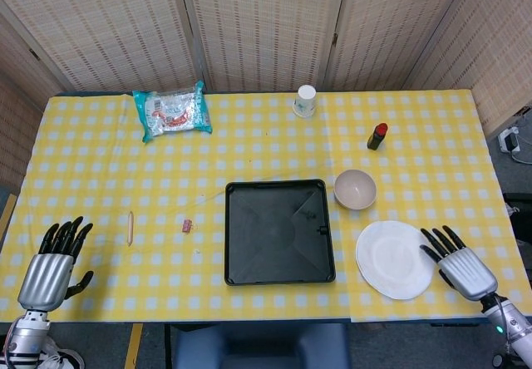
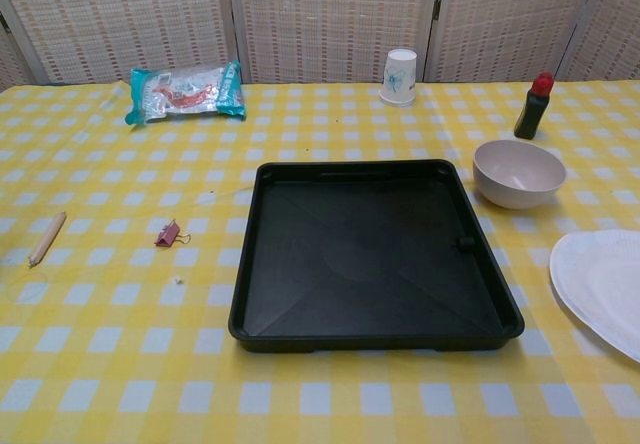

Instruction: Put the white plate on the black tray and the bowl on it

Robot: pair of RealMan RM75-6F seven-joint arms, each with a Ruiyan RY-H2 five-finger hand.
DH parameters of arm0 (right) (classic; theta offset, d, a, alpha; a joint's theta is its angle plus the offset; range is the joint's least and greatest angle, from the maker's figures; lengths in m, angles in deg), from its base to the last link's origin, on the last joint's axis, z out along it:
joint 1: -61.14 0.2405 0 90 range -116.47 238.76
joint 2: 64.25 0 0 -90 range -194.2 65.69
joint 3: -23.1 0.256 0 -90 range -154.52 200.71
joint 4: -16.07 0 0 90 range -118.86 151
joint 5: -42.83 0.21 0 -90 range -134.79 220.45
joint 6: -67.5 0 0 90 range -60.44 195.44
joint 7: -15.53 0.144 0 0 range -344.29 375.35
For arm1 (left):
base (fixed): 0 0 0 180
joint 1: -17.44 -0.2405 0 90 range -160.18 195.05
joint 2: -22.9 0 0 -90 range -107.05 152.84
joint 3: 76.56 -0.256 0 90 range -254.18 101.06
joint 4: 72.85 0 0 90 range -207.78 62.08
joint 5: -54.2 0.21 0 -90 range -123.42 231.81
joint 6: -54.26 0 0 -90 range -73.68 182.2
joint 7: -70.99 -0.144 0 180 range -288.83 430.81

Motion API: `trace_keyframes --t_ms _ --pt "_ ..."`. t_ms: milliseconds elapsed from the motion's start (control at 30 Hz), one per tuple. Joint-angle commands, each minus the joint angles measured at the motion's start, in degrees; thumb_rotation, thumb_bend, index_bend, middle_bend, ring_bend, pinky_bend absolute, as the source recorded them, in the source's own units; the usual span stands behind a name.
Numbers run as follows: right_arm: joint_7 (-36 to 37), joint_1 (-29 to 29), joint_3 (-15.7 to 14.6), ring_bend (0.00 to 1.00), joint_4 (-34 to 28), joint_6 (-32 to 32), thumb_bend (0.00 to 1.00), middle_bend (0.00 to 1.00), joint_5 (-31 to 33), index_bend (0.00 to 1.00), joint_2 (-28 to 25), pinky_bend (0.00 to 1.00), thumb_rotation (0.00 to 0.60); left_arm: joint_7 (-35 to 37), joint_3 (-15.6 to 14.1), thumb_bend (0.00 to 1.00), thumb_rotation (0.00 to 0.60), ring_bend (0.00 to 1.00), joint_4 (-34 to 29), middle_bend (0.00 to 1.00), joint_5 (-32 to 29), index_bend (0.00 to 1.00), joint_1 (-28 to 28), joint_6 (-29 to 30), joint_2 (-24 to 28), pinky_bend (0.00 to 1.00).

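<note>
Head view shows the right hand point(image 1: 460, 263) empty, fingers spread, fingertips just beside the white plate point(image 1: 395, 258), which lies flat on the desk point(image 1: 100, 169). Beyond it leftward sits the black tray point(image 1: 279, 232), with the bowl point(image 1: 355, 189) ahead. Slipping fingertips under the rim looks wise. The left hand point(image 1: 51, 265) also hangs spread.

The chest view's right edge cuts off the plate point(image 2: 600, 289); neither hand shows there; the tray's point(image 2: 375, 254) small dark bit is unidentifiable.
</note>
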Motion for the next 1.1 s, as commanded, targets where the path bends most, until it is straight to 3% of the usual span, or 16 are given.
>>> trace_keyframes --t_ms 33,767,1100 --pt "-0.4 0.1 -0.5 0.00 0.6 -0.4 0.47 0.00 -0.2 0.22 0.1 0.00 0.600 -0.1 0.0 0.32 0.600 0.05 -0.1 0.00 0.0 0.00 -0.1 0.2 0.0 0.04" --pt "-2.7 0.5 -1.1 0.00 3.8 -0.9 0.47 0.00 0.5 0.16 4.4 0.00 0.600 -0.9 0.0 0.32 0.600 0.05 -0.2 0.00 -0.3 0.00 -0.1 0.5 0.0 0.04" --pt "-2.7 0.9 -1.3 0.00 3.9 0.2 0.47 0.00 0.6 0.39 5.1 0.00 0.600 -1.0 -0.1 0.32 0.600 0.05 -0.3 0.00 -0.2 0.00 -0.2 0.9 0.1 0.04"
